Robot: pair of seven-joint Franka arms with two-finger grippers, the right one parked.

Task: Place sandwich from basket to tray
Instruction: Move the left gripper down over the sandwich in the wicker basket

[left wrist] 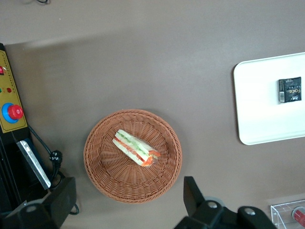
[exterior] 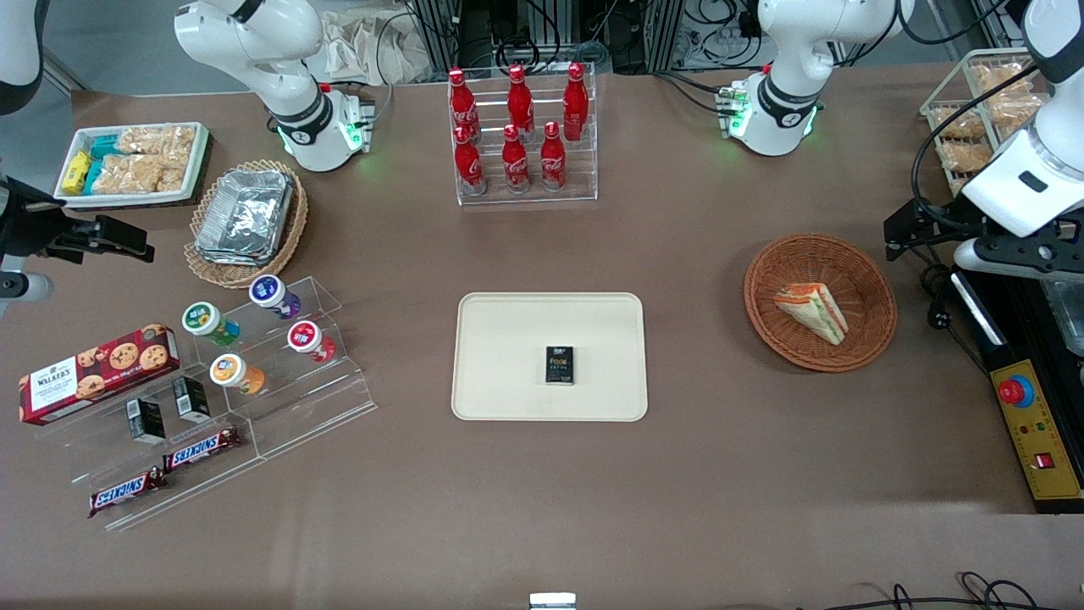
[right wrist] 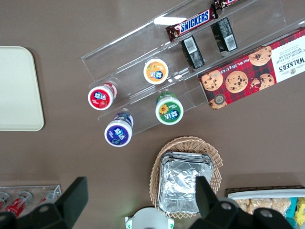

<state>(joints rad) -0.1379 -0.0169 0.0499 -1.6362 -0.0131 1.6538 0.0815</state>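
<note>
Fingers point(left wrist: 193, 193) of the gripper point(left wrist: 126, 198) are seen spread wide and empty, held high above the basket point(left wrist: 97, 167), toward the working arm's end of the table. Sandwich point(left wrist: 135, 148) is found lying in the basket, untouched. Approach step is judged in hand; descent and alignment across the wedge are called for next. Long axis runs diagonally; in the front view, the narrow end points away from the tray point(exterior: 508, 330), well apart, carrying a small dark packet point(exterior: 559, 365).
</note>
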